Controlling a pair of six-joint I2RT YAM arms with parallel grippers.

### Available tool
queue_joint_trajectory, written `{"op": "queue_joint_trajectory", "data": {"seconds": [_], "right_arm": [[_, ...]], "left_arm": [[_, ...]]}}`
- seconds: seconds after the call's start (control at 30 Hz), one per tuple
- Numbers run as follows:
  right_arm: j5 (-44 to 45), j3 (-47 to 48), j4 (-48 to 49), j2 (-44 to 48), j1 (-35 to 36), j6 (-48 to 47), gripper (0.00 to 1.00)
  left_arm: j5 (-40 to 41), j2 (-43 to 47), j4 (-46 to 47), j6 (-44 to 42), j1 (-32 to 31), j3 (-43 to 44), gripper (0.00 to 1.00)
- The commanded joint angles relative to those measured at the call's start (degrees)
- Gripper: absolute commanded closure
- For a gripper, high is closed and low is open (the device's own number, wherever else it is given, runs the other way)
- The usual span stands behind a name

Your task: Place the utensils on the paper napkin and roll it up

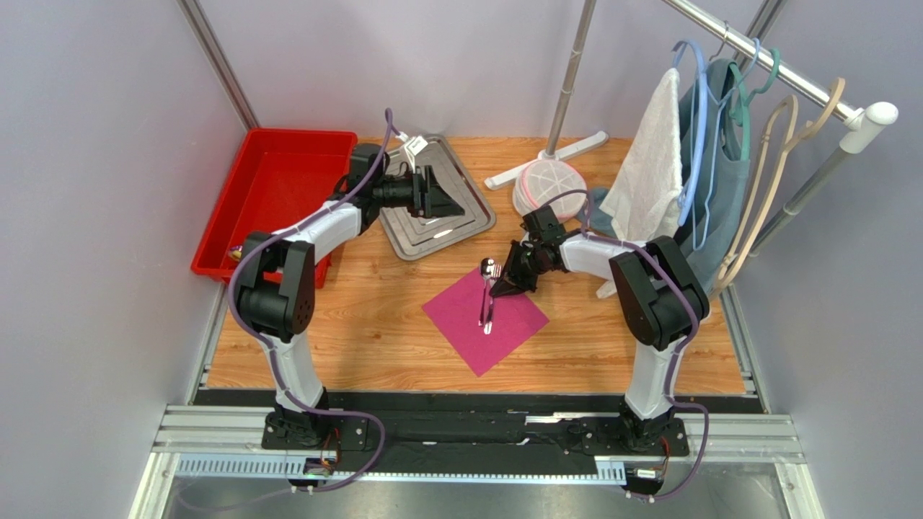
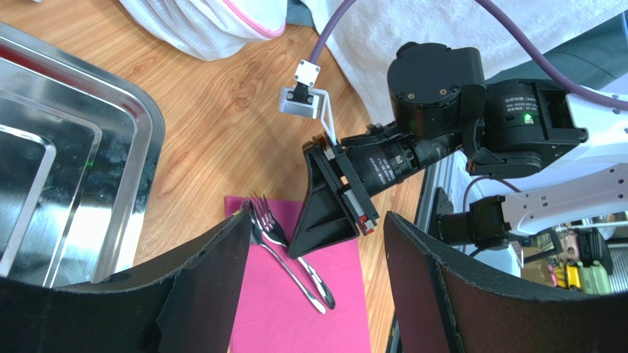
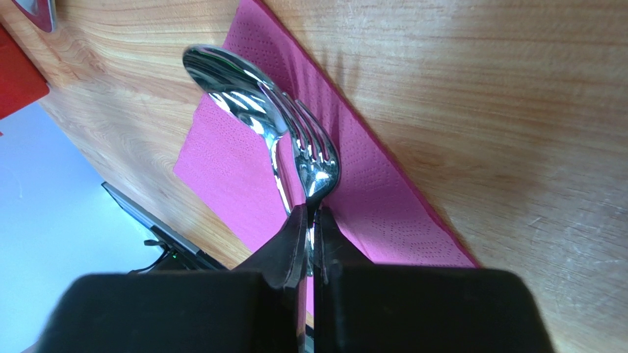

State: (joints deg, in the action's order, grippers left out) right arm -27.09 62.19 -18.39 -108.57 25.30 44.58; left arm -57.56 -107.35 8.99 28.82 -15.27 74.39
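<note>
As I judge it, the main danger is at the release. The right pincer (image 3: 309, 219) is pressed almost together on the thin neck of the fork (image 3: 318, 158). The spoon (image 3: 234, 87) lies tight beside the fork, touching it. If the pincer lifts with the fork caught between the fingers, or opens while moving, the fork can push the spoon aside. It can also drag the thin paper napkin (image 1: 484, 324) over the table (image 1: 358, 324) and wrinkle it.

A second problem is that both heads lie at the far edge of the napkin. The spoon bowl seems to reach beyond that edge, over bare wood. A roll begun from here may leave the heads sticking out, or let the utensils slide free.

The napkin lies near the middle of the table, with both utensils on it and their handles pointing to the near side. The left pincer (image 1: 444, 200) is spread wide and holds nothing. It hangs over the steel tray (image 1: 417, 243), apart from the napkin.
</note>
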Motion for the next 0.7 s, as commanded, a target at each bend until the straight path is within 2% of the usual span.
{"op": "queue_joint_trajectory", "data": {"seconds": [0.0, 0.67], "right_arm": [[-1.5, 1.3, 2.2, -0.5, -0.2, 1.7, 1.0], [-0.9, 1.4, 2.6, 1.3, -2.7, 1.0, 1.0]], "left_arm": [[-1.0, 1.1, 3.1, 0.8, 0.1, -0.2, 0.25], [-1.6, 0.4, 3.7, 1.0, 0.1, -0.3, 0.24]]}}
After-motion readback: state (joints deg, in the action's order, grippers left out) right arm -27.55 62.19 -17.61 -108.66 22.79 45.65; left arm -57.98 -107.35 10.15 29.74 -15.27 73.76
